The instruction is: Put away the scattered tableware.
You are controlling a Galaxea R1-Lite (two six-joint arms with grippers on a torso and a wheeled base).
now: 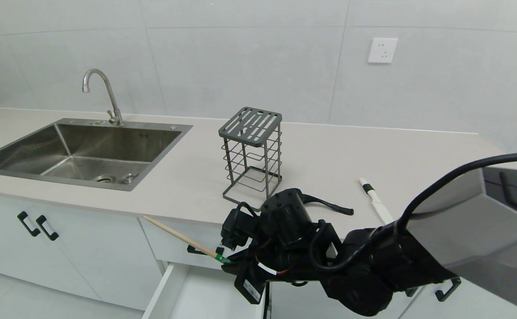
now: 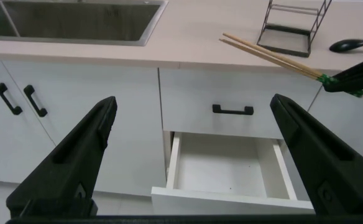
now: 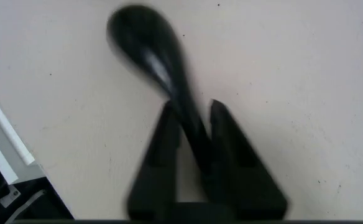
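head view takes in a pale counter point(image 1: 351, 150) with a steel sink point(image 1: 108, 141) under a tiled wall point(image 1: 241, 62), and an open white drawer point(image 1: 170, 288) below the right claw point(image 1: 228, 261). that claw is clenched on the green-tipped ends of two wooden chopsticks point(image 1: 179, 237) reaching over the counter edge toward the sink; the left claw point(image 2: 192, 101) hangs released, in front of the drawer. behind the right claw sit a wire rack point(image 1: 252, 128), a black spoon point(image 1: 331, 206) partly hidden by its wrist, and a white utensil point(image 1: 376, 199).
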